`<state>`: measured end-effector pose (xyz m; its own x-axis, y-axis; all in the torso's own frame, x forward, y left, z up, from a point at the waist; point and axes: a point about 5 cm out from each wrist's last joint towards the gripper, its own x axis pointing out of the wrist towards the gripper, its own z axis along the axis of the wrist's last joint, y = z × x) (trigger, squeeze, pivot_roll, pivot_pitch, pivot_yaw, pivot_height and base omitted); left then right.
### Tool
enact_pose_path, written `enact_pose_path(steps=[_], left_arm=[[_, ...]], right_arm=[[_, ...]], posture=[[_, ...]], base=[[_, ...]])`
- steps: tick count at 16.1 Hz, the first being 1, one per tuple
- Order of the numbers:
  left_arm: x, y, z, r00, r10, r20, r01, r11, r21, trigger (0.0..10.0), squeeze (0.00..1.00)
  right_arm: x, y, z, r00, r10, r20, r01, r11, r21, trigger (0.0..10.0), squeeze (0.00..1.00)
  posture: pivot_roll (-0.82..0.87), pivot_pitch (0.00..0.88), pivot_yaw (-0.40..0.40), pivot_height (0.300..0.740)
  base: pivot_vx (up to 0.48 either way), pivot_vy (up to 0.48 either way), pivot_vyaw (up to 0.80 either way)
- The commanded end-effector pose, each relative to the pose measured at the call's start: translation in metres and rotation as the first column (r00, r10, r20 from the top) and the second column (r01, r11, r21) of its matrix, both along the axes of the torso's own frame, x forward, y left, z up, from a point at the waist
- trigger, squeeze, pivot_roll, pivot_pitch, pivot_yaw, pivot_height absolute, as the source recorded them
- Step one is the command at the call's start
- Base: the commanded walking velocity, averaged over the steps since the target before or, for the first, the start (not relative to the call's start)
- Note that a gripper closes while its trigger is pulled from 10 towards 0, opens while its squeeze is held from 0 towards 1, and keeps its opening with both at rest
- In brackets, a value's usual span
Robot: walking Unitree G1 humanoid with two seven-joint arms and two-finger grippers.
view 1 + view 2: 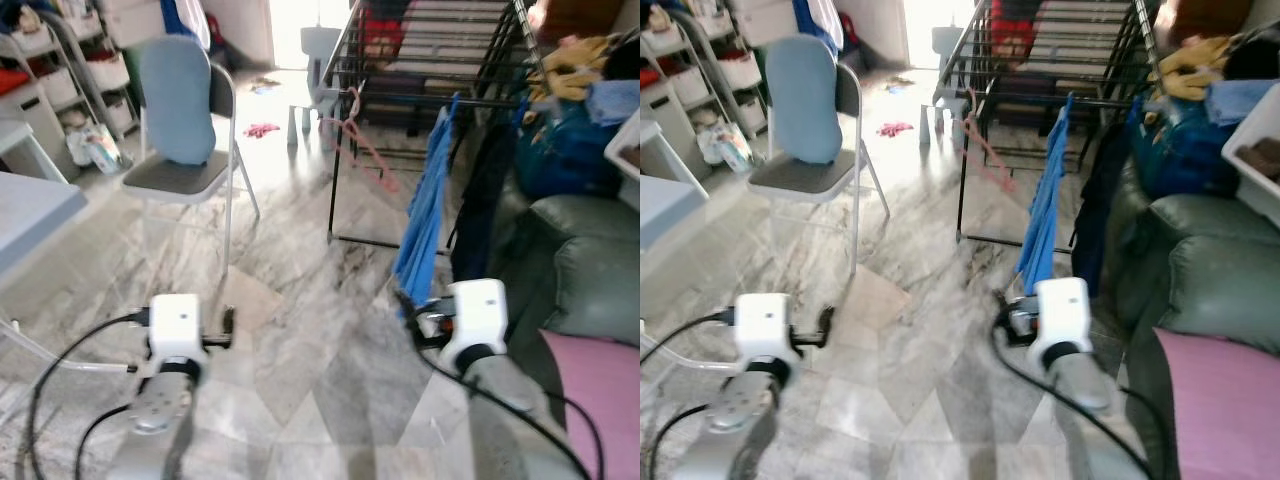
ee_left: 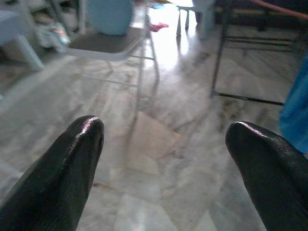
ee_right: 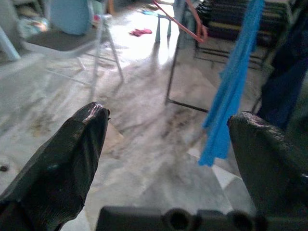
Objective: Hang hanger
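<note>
A pink hanger (image 1: 366, 152) hangs by its hook from the near top rail of a black drying rack (image 1: 420, 60), at the rack's left end; the same hanger (image 3: 179, 23) shows far ahead in the right wrist view. My left gripper (image 2: 163, 159) is held low over the marble floor, open, with nothing between its fingers. Over the floor near the rack's foot, my right gripper (image 3: 168, 144) is also open and empty. Both are well short of the hanger.
A blue cloth (image 1: 425, 210) and a dark garment (image 1: 480, 200) hang from the rack. A folding chair (image 1: 185, 130) with a blue cushion stands at left, beside a grey table (image 1: 30, 215). A green sofa (image 1: 580, 260) with a pink cushion (image 1: 600, 390) is at right.
</note>
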<state>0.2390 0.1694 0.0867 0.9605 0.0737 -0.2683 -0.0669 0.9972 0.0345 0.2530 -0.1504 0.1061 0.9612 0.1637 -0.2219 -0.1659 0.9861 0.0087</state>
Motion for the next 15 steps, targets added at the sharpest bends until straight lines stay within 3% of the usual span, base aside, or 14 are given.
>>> enact_pose_path(steps=[1,4,15], left_arm=[[0.0005,-0.0014,0.0020,1.000,-0.001,0.004,0.001,1.000,-0.005,10.0,0.00],[0.0005,-0.0025,0.0029,1.000,-0.005,0.011,0.006,1.000,-0.009,10.0,0.00],[0.0023,-0.0012,0.0039,1.000,0.013,0.016,-0.013,1.000,0.006,10.0,0.00]], right_arm=[[0.0000,-0.0047,0.0029,1.000,-0.016,0.011,0.017,1.000,-0.006,10.0,0.00],[0.0006,-0.0035,0.0044,1.000,0.000,0.020,0.000,1.000,-0.015,10.0,0.00],[0.0016,0.0005,0.0061,0.999,0.036,0.027,-0.035,0.999,-0.023,10.0,0.00]], posture=[[-0.06,0.000,0.047,0.740],[-0.06,0.000,0.043,0.740],[-0.05,0.000,0.038,0.740]], base=[[0.000,0.000,0.00],[0.000,0.000,0.00],[0.000,0.000,0.80]])
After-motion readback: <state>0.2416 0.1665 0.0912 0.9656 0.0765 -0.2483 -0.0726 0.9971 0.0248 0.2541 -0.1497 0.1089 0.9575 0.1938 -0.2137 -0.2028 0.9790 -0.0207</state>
